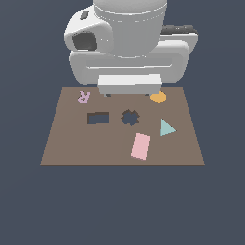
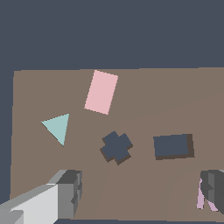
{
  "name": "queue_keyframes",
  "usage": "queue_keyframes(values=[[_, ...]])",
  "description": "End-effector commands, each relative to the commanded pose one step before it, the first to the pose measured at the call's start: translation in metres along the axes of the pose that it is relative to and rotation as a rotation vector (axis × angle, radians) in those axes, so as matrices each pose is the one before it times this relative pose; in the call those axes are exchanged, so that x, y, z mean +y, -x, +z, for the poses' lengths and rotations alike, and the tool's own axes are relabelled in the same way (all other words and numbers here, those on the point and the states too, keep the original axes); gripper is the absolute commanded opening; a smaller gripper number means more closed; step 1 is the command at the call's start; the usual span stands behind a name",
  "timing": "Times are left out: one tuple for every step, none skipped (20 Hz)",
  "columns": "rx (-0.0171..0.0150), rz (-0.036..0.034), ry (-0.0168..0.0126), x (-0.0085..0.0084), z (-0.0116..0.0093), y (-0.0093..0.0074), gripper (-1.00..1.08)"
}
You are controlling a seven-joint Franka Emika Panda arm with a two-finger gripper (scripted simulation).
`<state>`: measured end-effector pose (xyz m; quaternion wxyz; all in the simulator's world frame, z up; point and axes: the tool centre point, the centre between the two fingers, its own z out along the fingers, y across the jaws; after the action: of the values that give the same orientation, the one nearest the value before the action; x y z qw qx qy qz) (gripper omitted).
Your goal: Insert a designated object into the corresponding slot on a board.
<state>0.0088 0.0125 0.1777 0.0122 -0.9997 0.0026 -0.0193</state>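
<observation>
Wrist view shows the gripper (image 2: 142,192) spread wide and empty, high over the board (image 2: 175,100). The pink block (image 2: 101,92) lies toward eleven o'clock, long axis near twelve-to-six; the rectangular slot (image 2: 173,145) runs crosswise.

The light is soft and even, with no glare or bright spots. Everything looks sharp, with no blur and no bending at the edges. The board (image 1: 72,143) is flat brown with almost no shadows, and the arm (image 1: 129,43) is white on top and greyer underneath.
</observation>
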Motion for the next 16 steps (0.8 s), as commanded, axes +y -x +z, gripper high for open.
queue_keyframes(values=[[0.00000,0.00000,0.00000,0.00001,0.00000,0.00000,1.00],[0.00000,0.00000,0.00000,-0.00034,0.00017,-0.00010,1.00],[-0.00021,0.00166,0.00022,0.00000,0.00065,-0.00037,1.00],[-0.00025,0.00192,0.00024,-0.00051,0.00102,-0.00058,1.00],[-0.00038,0.00296,0.00036,-0.00054,0.00144,-0.00082,1.00],[-0.00046,0.00360,0.00044,-0.00082,0.00183,-0.00105,1.00],[-0.00058,0.00451,0.00055,-0.00092,0.00224,-0.00128,1.00],[-0.00067,0.00527,0.00065,-0.00111,0.00264,-0.00151,1.00],[-0.00077,0.00604,0.00074,-0.00128,0.00303,-0.00174,1.00],[-0.00087,0.00680,0.00084,-0.00145,0.00341,-0.00196,1.00],[-0.00097,0.00757,0.00093,-0.00160,0.00379,-0.00218,1.00],[-0.00107,0.00833,0.00103,-0.00174,0.00417,-0.00241,1.00],[-0.00116,0.00904,0.00111,-0.00189,0.00453,-0.00262,1.00],[-0.00125,0.00972,0.00120,-0.00202,0.00486,-0.00282,1.00],[-0.00134,0.01036,0.00127,-0.00213,0.00516,-0.00301,1.00],[-0.00141,0.01088,0.00133,-0.00226,0.00543,-0.00318,1.00]])
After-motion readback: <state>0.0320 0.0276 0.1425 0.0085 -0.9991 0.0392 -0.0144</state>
